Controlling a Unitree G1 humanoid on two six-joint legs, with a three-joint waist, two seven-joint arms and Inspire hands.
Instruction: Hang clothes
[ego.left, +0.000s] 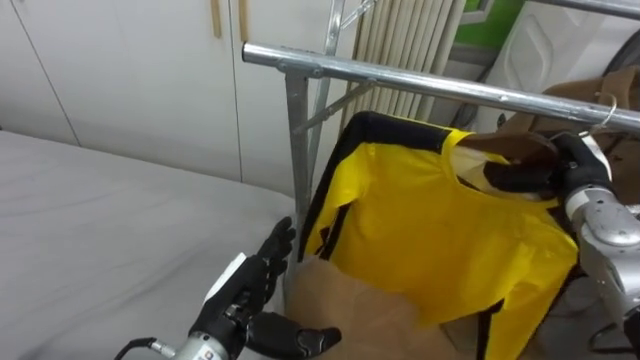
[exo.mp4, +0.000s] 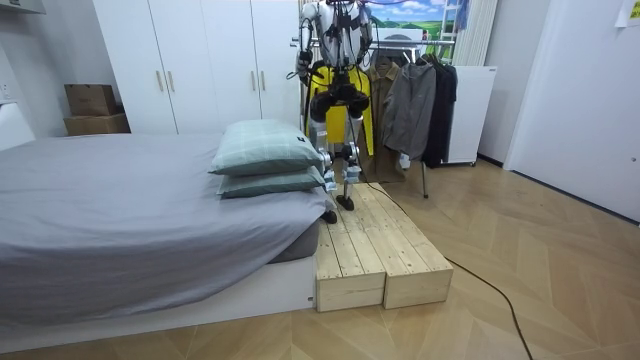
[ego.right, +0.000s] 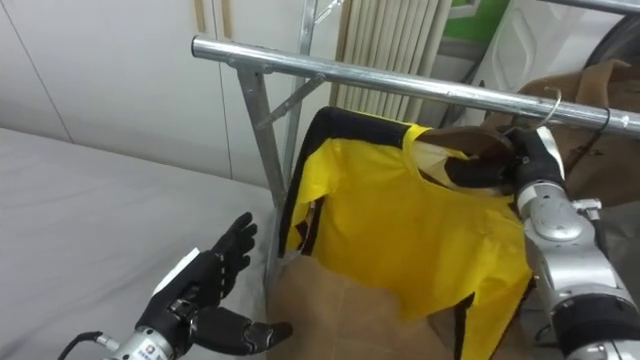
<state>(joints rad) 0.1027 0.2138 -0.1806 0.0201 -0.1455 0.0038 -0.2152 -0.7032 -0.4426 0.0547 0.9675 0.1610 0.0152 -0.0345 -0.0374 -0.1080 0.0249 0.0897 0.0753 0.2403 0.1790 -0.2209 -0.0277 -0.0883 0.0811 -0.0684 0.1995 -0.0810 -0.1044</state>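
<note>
The right hand (ego.left: 572, 165) has its dark fingers (ego.left: 520, 178) curled shut in the collar opening of the yellow shirt (ego.left: 430, 230). They are clamped on the brown hanger just below a thin wire hook (ego.left: 608, 112) that sits at the metal rail (ego.left: 400, 75). The shirt hangs below these fingers, smooth and slightly glossy, with black trim along its shoulder and sleeve.

The left hand (ego.left: 245, 295) is low, with its fingers (ego.left: 278, 245) spread apart and holding nothing. Their tips are near the rack's upright post (ego.left: 297, 140). Just beside them lies a matte brown cloth (ego.left: 350, 310), with the shirt's hem over it. On the other side of them the grey bed (ego.left: 100, 220) spreads flat and bare.

In the room view the robot stands on a wooden platform (exo.mp4: 380, 250) at the rack.
</note>
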